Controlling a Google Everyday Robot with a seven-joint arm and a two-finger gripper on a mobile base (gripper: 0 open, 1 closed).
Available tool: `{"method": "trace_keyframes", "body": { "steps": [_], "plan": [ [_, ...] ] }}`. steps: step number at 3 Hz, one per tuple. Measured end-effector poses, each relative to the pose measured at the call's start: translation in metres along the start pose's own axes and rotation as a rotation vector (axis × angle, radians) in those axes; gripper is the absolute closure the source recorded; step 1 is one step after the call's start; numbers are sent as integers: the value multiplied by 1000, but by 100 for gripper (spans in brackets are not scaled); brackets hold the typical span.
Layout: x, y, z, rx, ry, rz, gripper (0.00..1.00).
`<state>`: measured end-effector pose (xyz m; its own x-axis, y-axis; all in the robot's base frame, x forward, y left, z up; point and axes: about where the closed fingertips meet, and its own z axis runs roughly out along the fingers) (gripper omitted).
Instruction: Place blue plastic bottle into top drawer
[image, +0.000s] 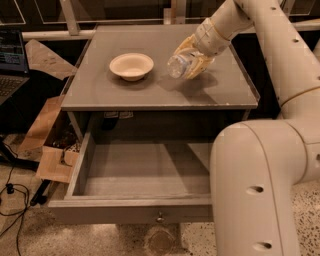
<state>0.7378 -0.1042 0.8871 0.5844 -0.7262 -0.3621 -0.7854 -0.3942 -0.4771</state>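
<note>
The blue plastic bottle is a small clear bottle held tilted, its end pointing left, a little above the grey cabinet top. My gripper is shut on the bottle, its yellowish fingers wrapped around it, right of the cream bowl. The top drawer is pulled open below the cabinet top, its inside bare, with a small metal knob on its front. My arm's big white links cover the drawer's right part.
A laptop stands at the far left. Cardboard boxes and cables lie on the floor left of the cabinet. A rail runs behind the cabinet.
</note>
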Motion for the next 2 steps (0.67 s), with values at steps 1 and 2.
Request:
{"method": "trace_keyframes", "body": {
  "steps": [1,2],
  "plan": [
    [-37,34,-11,8,-163,-12,100],
    [-58,44,-44,93,-122,-25,100]
  ]
}}
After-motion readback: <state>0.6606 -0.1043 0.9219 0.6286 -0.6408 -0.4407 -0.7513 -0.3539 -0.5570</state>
